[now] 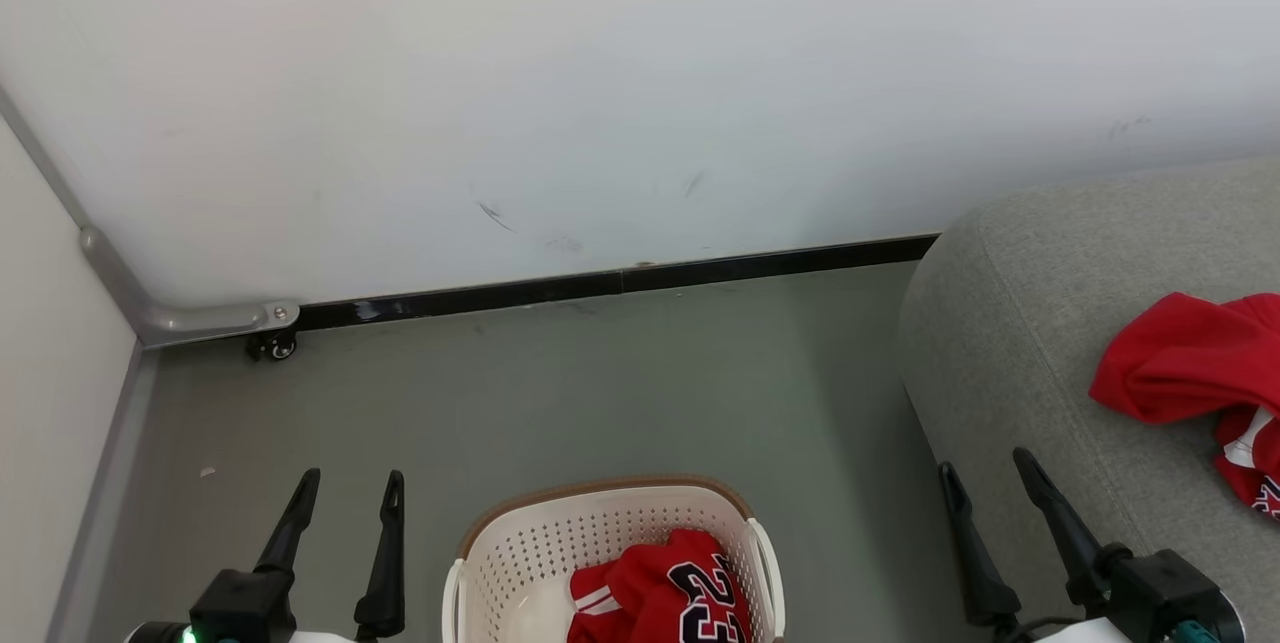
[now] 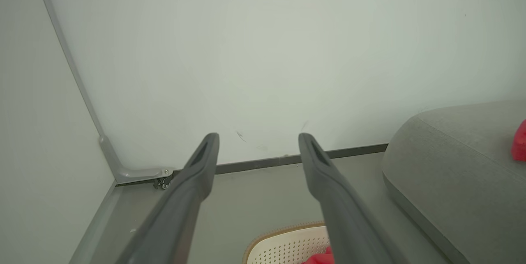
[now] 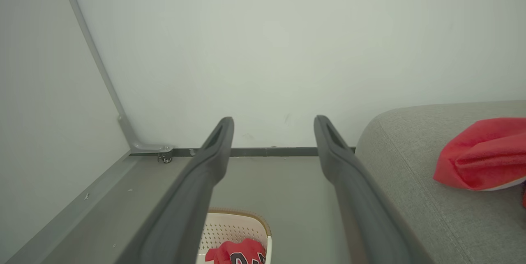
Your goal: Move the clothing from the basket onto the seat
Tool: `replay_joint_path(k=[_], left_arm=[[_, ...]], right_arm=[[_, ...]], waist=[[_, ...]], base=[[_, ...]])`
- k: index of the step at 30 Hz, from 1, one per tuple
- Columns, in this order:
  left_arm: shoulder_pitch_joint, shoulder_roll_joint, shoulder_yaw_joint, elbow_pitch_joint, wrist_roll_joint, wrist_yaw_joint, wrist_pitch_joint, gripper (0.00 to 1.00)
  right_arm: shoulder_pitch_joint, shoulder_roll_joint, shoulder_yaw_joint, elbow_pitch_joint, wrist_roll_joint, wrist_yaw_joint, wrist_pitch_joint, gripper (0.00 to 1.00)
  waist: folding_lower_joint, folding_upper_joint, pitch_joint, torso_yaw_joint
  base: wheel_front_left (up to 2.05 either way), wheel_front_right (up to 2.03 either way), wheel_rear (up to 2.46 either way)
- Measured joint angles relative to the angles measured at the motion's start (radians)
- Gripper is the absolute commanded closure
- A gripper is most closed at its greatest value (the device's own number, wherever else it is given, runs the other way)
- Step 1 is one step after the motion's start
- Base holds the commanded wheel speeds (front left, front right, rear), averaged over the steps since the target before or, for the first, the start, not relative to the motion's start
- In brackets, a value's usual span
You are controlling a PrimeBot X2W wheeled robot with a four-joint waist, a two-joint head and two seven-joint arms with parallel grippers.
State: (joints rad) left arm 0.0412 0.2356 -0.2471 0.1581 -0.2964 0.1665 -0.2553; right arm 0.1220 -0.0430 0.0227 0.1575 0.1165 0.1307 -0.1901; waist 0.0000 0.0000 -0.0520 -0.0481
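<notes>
While clothing lies in the basket, the left gripper and right gripper spread their fingers wide, touching nothing.

1. Far wall: plain white and evenly lit, with faint dark scuff marks low down.
2. Skirting strip: black, running along the foot of the far wall.
3. Floor: smooth grey-green, with a small pale speck near the left.
4. Left panel: off-white, edged by a grey metal rail that bends at the corner.
5. Caster: small black wheel beneath the rail's end bracket.
6. Seat: light-grey upholstery at the right; its rounded corner hides the skirting's right end.
</notes>
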Motion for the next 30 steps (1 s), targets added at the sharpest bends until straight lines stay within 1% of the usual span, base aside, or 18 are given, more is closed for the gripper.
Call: replay_joint_path(k=[9, 13, 20, 25, 30], left_arm=[[0.0, -0.012, 0.004, 0.0, 0.007, -0.01, 0.0, 0.0], [0.0, -0.015, 0.003, 0.003, 0.012, -0.027, 0.0, 0.0], [-0.002, -0.021, -0.004, 0.008, 0.017, -0.043, 0.0, 0.0], [-0.008, -0.03, -0.021, 0.01, 0.028, -0.054, 0.0, 0.0], [-0.026, -0.035, -0.032, 0.015, 0.03, -0.076, 0.0, 0.0]], right_arm=[[0.0, 0.0, 0.0, -0.012, 0.001, 0.0, 0.006, 0.0], [0.001, 0.0, -0.009, -0.019, 0.002, 0.0, 0.006, 0.0], [0.002, 0.0, -0.022, -0.025, 0.002, 0.0, 0.006, 0.0], [0.01, 0.0, -0.031, -0.03, 0.002, 0.0, 0.006, 0.0], [0.019, 0.001, -0.045, -0.036, 0.002, 0.0, 0.006, 0.0]], waist=[[0.0, 0.0, 0.002, -0.007], [0.0, 0.0, 0.004, -0.013], [0.0001, 0.0, 0.006, -0.027], [0.0, 0.0, 0.009, -0.044], [0.0, 0.0, 0.012, -0.066]], base=[[0.0, 0.0, 0.0], [0.0, 0.0, 0.0], [0.0, 0.0, 0.0], [0.0, 0.0, 0.0], [0.0, 0.0, 0.0]])
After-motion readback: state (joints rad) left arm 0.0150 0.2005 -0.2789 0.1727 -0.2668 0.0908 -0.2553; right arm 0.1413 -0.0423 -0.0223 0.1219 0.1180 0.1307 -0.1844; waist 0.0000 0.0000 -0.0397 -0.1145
